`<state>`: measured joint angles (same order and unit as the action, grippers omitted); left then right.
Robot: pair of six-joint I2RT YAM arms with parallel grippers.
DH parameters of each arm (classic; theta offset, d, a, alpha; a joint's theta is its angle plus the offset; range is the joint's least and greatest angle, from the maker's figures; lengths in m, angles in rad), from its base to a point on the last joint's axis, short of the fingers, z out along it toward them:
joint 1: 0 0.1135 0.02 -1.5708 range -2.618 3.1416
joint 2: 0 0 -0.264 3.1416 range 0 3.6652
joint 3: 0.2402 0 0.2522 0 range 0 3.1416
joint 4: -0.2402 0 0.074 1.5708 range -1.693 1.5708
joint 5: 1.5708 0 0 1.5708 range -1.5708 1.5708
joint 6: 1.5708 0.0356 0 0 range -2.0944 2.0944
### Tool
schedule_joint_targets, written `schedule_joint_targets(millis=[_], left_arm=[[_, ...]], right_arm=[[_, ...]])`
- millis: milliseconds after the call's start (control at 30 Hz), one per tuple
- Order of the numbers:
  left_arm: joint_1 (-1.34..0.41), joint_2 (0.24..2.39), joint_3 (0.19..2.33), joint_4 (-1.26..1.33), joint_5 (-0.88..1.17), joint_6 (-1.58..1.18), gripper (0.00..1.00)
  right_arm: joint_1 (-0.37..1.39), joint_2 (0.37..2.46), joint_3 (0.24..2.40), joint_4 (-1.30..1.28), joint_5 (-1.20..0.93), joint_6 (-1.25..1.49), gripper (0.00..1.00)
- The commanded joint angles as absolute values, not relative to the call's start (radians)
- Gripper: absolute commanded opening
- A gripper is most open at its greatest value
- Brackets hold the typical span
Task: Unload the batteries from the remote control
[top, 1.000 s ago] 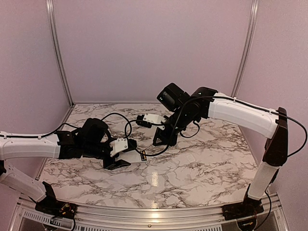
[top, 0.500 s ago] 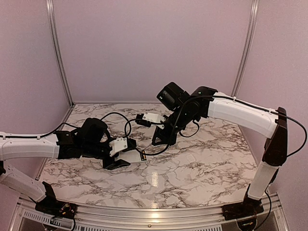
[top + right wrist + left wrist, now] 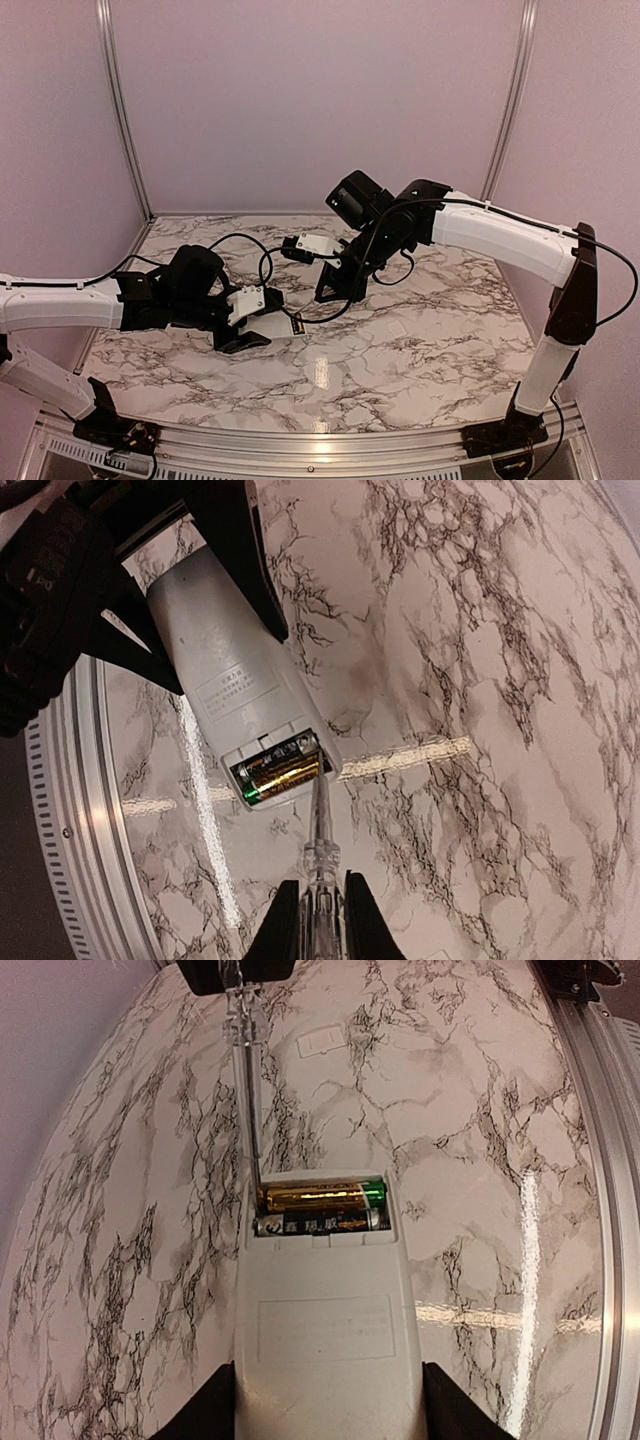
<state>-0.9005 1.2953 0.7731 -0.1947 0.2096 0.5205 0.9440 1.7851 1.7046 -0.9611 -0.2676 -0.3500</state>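
Right claw (image 3: 315, 912) still; clear-handled pick (image 3: 320, 825) at gold batteries (image 3: 275, 773).

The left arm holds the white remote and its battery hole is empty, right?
Not empty: the left wrist view shows two slim gold-and-dark batteries lying in the recess of the flat white plastic remote control. The left end effector does hold it.

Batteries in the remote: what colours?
Batteries: one gold with green end, one black with gold print. Best in left wrist view.
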Motion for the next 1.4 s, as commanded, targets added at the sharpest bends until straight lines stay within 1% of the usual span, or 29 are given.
schedule_joint_targets(millis=[0, 600, 967, 1200, 1367], left_arm=[[-0.905, 1.284, 0.787, -0.172, 0.232, 0.526, 0.0], [-0.906, 1.287, 0.792, -0.161, 0.236, 0.554, 0.0], [-0.906, 1.234, 0.796, -0.187, 0.213, 0.669, 0.0], [-0.905, 1.205, 0.808, -0.215, 0.178, 0.769, 0.0], [-0.906, 1.189, 0.819, -0.241, 0.135, 0.839, 0.0]], right_arm=[[0.948, 1.782, 1.727, -0.947, -0.299, -0.363, 0.0], [0.948, 1.756, 1.666, -0.889, -0.34, -0.405, 0.0], [0.948, 1.71, 1.57, -0.795, -0.455, -0.46, 0.0], [0.938, 1.715, 1.579, -0.795, -0.508, -0.471, 0.0], [0.939, 1.73, 1.607, -0.845, -0.522, -0.487, 0.0]])
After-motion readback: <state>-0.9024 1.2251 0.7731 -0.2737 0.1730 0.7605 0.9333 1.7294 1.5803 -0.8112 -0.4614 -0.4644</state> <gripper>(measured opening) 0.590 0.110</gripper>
